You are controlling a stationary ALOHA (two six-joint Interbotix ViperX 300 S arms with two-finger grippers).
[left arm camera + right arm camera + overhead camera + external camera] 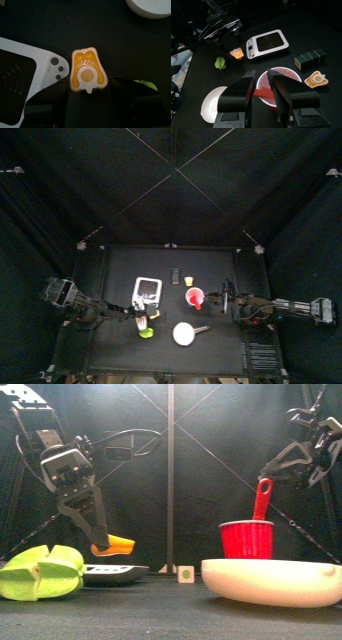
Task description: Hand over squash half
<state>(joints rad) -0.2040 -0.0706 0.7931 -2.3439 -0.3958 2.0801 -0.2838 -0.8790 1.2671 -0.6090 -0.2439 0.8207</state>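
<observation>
White bowl (270,580) up front — behind, left claw (104,542) angled down, clenched on squash half (119,543).

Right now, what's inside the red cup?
A red utensil handle stands in the red cup, leaning out over its rim; the right gripper hangs just above it. The handle's lower end and the cup's bottom are hidden.

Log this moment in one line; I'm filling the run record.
left gripper: shut on squash half, lifted | right gripper: over red cup

The left hand (102,542) hangs low from its bent arm, fingers clamped on a piece. The right hand (263,82), raised, stands slightly parted.
</observation>
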